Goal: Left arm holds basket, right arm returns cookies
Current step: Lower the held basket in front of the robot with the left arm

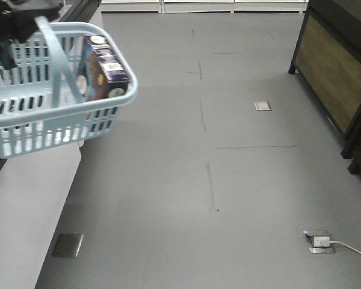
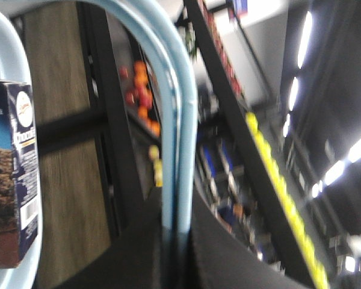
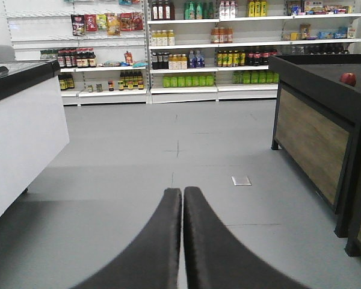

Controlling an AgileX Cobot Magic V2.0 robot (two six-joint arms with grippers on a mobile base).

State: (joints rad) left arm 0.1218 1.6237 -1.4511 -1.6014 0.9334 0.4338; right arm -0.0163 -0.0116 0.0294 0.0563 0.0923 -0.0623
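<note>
The light blue basket (image 1: 54, 114) hangs in the air at the upper left of the front view. Its pale blue handle (image 2: 179, 126) runs down between my left gripper's (image 2: 179, 232) black fingers, which are shut on it. The left arm (image 1: 18, 18) shows as a dark mass above the basket. The dark navy cookies carton (image 1: 105, 69) stands inside the basket against its right wall; it also shows at the left edge of the left wrist view (image 2: 12, 180). My right gripper (image 3: 182, 195) is shut and empty, pointing along the aisle floor. It does not show in the front view.
A grey-white counter (image 1: 24, 211) lies under the basket at the left. A dark wood-panelled display stand (image 1: 337, 78) stands at the right, with red fruit (image 3: 348, 78) on top. Stocked shelves (image 3: 228, 48) line the far wall. A floor socket with a white cable (image 1: 320, 241) sits front right.
</note>
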